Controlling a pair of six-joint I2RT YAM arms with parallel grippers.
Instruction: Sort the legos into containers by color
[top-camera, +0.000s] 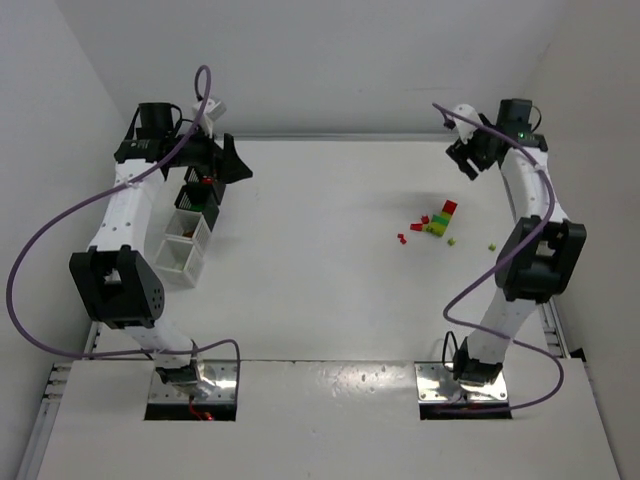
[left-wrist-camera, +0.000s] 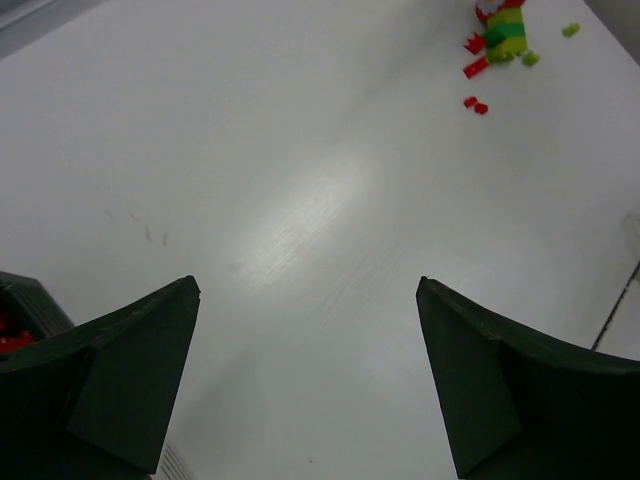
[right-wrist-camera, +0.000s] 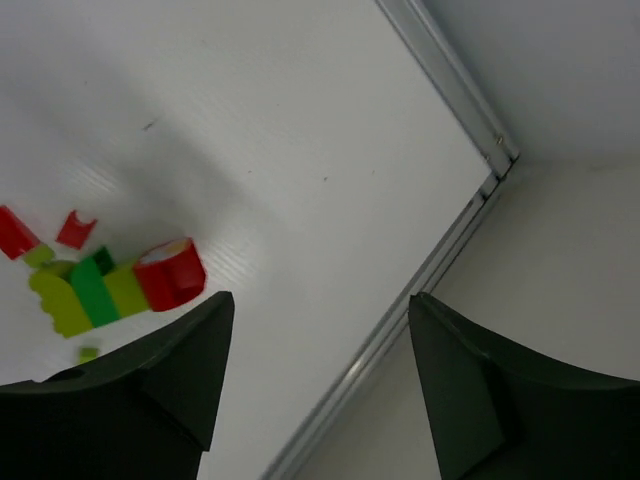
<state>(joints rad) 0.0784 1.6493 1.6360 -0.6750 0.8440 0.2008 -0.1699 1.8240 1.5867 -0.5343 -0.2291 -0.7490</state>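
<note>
The legos (top-camera: 438, 221) lie in a loose cluster at the table's right: a stuck-together piece with a red block (top-camera: 450, 208) on yellow-green and green bricks, plus tiny red (top-camera: 402, 238) and yellow-green bits (top-camera: 492, 246). The containers (top-camera: 188, 228) form a row at the left, two black at the far end and two white nearer. My left gripper (top-camera: 236, 166) is open and empty beside the far black bin (left-wrist-camera: 22, 312), which holds red pieces. My right gripper (top-camera: 464, 152) is open and empty, raised beyond the cluster. The red block (right-wrist-camera: 172, 272) shows by its left finger.
The table's raised far-right edge (right-wrist-camera: 450, 240) and the white wall run close behind my right gripper (right-wrist-camera: 320, 300). In the left wrist view the cluster (left-wrist-camera: 500, 30) lies far across the bare white table from my left gripper (left-wrist-camera: 308, 290). Metal base plates (top-camera: 195, 380) sit at the near edge.
</note>
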